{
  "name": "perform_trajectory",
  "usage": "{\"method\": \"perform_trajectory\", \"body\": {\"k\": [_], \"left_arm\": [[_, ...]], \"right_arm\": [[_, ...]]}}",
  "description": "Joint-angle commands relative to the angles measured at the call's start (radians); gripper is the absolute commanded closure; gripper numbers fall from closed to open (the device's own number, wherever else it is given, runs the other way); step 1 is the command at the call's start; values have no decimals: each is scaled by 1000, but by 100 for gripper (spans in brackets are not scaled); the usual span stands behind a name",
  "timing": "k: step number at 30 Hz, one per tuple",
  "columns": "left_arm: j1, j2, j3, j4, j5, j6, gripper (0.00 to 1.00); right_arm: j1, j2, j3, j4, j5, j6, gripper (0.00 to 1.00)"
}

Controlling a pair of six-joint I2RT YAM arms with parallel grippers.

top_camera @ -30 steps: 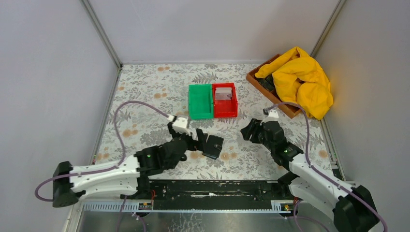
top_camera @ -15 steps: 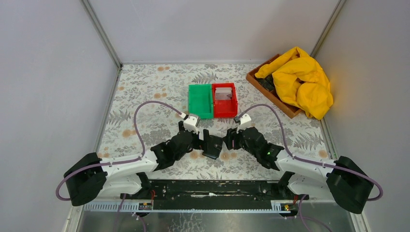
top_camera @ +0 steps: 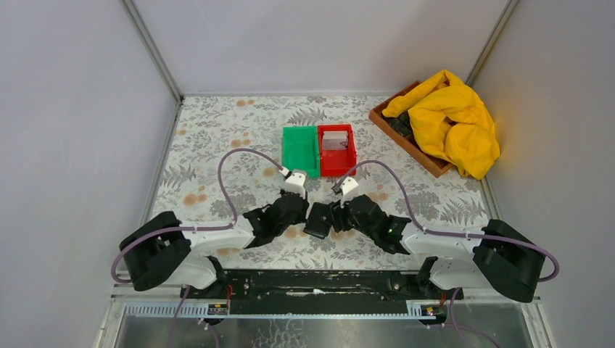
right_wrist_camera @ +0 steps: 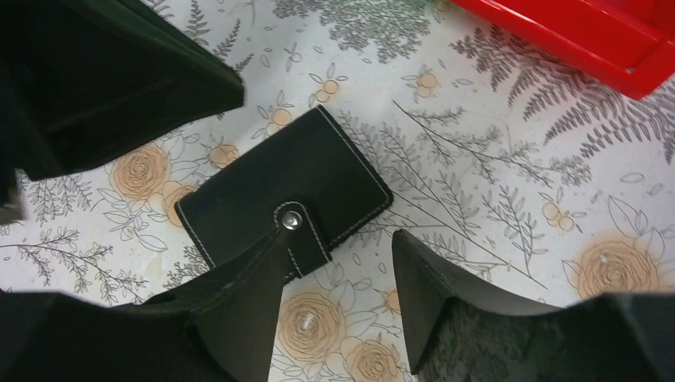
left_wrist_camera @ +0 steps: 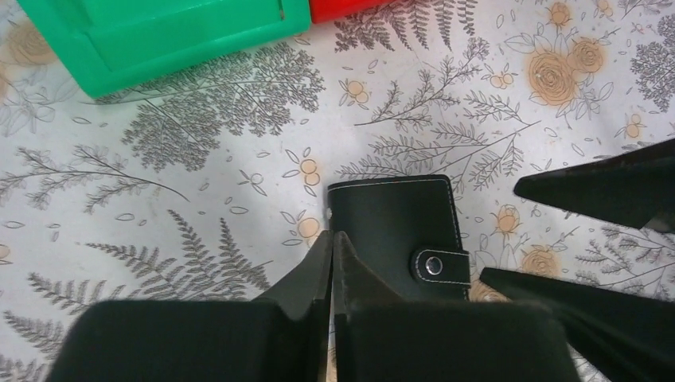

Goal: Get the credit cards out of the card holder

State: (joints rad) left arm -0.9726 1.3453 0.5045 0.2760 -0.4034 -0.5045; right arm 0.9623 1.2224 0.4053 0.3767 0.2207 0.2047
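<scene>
Left gripper [left_wrist_camera: 332,236] – fingers pressed together, tips at the left edge of the card holder [left_wrist_camera: 398,231]; whether they nip the cover cannot be told.

Right gripper [right_wrist_camera: 341,237] – jaws wide; one finger [right_wrist_camera: 239,310] lies over the holder's snap tab, the other stands off it, over bare table [top_camera: 217,145].

Both arms stretched low and forward, wrists converging mid-table.

Card holder flat on the floral table between the two grippers, near side of the green bin [top_camera: 299,152] and red bin [top_camera: 349,165]. Snap fastened, so the inside is hidden. Pale item in the red bin, too small to identify.
</scene>
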Motion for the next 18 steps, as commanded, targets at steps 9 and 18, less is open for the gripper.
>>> {"method": "perform_trajectory", "body": {"k": [9,18], "left_arm": [[176,98,37,23,353,-69,100],[307,53,-50,174,606,-134,100]], "right_arm": [[105,137,155,-83,175,-159,43],[106,202,196,-130,156,-180,42]]}}
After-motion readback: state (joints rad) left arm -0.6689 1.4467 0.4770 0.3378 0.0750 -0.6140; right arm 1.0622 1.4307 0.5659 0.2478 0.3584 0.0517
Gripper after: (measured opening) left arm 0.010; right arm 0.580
